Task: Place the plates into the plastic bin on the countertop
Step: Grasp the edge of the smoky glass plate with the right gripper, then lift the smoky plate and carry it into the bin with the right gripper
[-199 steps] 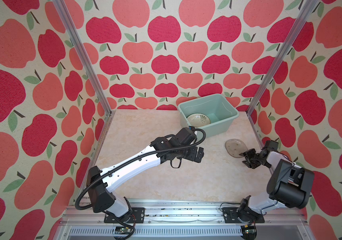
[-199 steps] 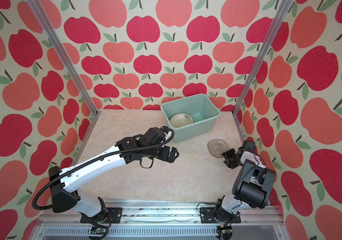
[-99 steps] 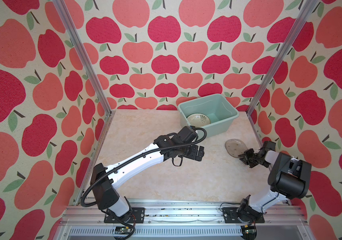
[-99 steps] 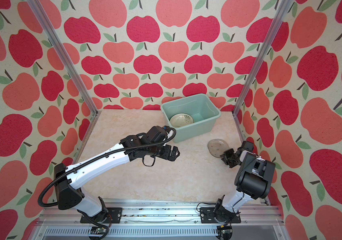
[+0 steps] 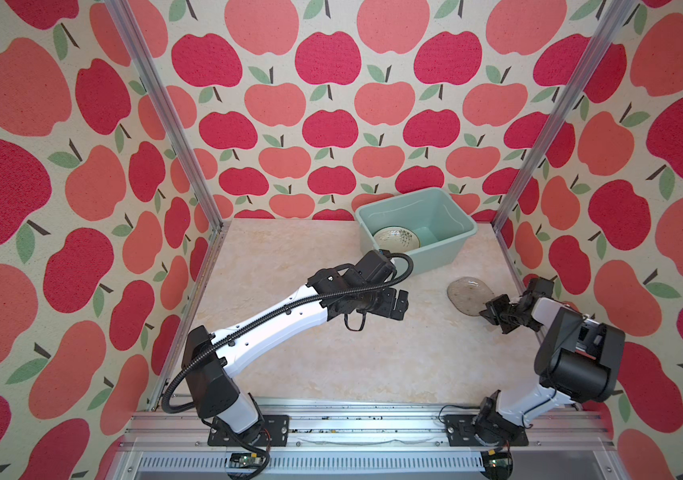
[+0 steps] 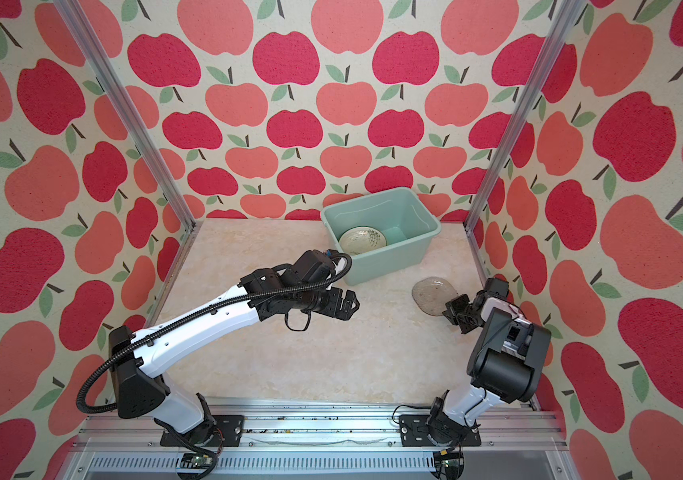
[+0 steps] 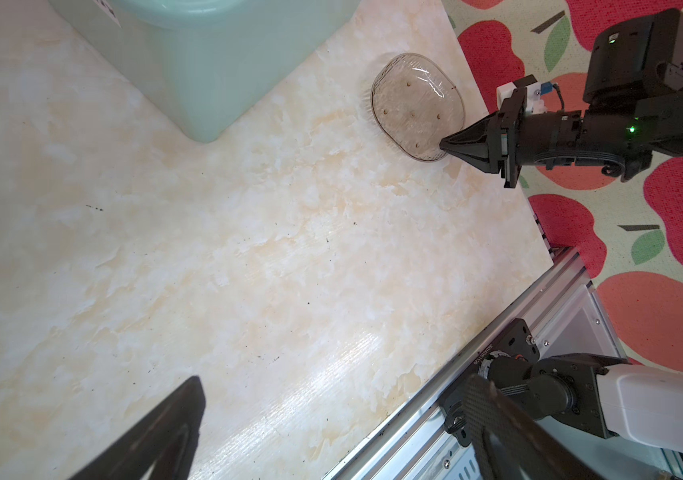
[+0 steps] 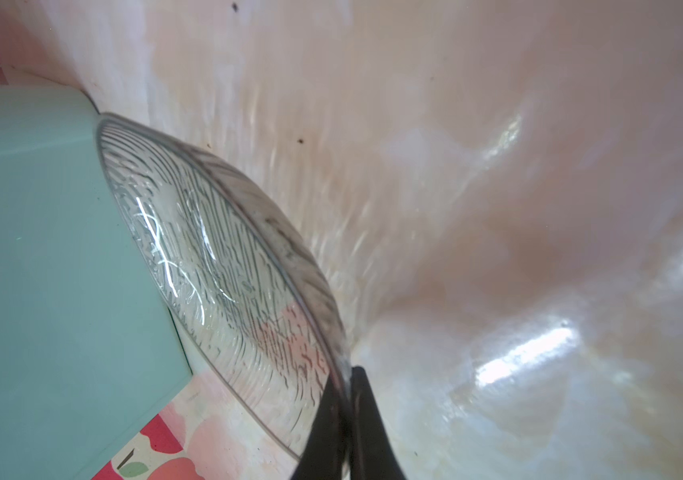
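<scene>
A clear glass plate (image 5: pixel 469 294) (image 6: pixel 434 296) lies on the countertop (image 5: pixel 331 353) near the right wall, just in front of the plastic bin (image 5: pixel 435 257) (image 6: pixel 389 266). My right gripper (image 5: pixel 484 310) (image 6: pixel 447 309) (image 8: pixel 348 374) is shut on the plate's near rim; the left wrist view shows its pointed tips (image 7: pixel 444 144) pinching the edge of the glass plate (image 7: pixel 414 108). A cream plate (image 5: pixel 396 240) (image 6: pixel 362 240) with a plant drawing lies inside the bin. My left gripper (image 5: pixel 402 301) (image 6: pixel 354 305) (image 7: pixel 336 379) hovers open and empty over the middle of the countertop.
The bin stands at the back right, against the apple-patterned wall. An aluminium rail (image 7: pixel 477 353) edges the countertop's front, and upright posts (image 5: pixel 539 137) stand at the back corners. The right wall is close behind the right gripper.
My right gripper has closed from partly open onto the glass plate's rim. The left arm has shifted slightly towards the bin, its jaws still wide.
</scene>
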Available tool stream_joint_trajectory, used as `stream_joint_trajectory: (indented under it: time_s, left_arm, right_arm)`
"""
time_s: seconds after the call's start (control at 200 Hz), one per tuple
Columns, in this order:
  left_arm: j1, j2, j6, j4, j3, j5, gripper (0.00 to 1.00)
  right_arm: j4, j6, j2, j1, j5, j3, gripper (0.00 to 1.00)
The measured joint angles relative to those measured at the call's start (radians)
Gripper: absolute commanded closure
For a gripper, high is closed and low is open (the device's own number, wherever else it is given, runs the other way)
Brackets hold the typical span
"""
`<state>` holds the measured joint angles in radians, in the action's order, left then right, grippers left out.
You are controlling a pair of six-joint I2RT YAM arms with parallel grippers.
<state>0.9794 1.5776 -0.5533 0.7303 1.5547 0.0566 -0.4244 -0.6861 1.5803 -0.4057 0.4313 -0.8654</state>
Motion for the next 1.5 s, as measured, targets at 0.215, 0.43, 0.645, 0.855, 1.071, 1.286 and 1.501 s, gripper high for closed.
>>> stream_joint_trajectory:
  time_s: [0.215,0.43,0.645,0.855,1.071,1.286,1.501]
  left_arm:
    - [-0.003,-0.157,-0.037,-0.005,-0.069,-0.059,0.01]
    - [-0.098,-0.395,-0.097,-0.012,-0.164,-0.098,0.01]
    - [-0.320,-0.595,-0.171,-0.005,-0.257,-0.069,0.01]
    - [-0.479,-0.647,-0.206,0.012,-0.307,0.001,0.01]
    - [-0.545,-0.620,-0.242,0.022,-0.343,0.065,0.01]
    - [-0.557,-0.546,-0.268,0.019,-0.347,0.088,0.01]
    - [-0.557,-0.468,-0.292,-0.036,-0.364,0.092,0.01]
  right_arm:
    - [-0.172,0.103,-0.179,0.018,-0.049,-0.050,1.00]
    - [-0.351,0.185,-0.328,0.105,-0.084,-0.150,1.00]
    - [-0.452,0.253,-0.277,0.291,-0.101,-0.503,1.00]
    - [-0.563,0.366,0.027,0.474,-0.101,-1.025,1.00]
    - [-0.718,0.468,0.399,0.541,-0.105,-1.505,1.00]
    - [-0.806,0.508,0.679,0.546,-0.104,-1.795,1.00]
    - [-0.812,0.519,0.784,0.550,-0.096,-1.815,1.00]
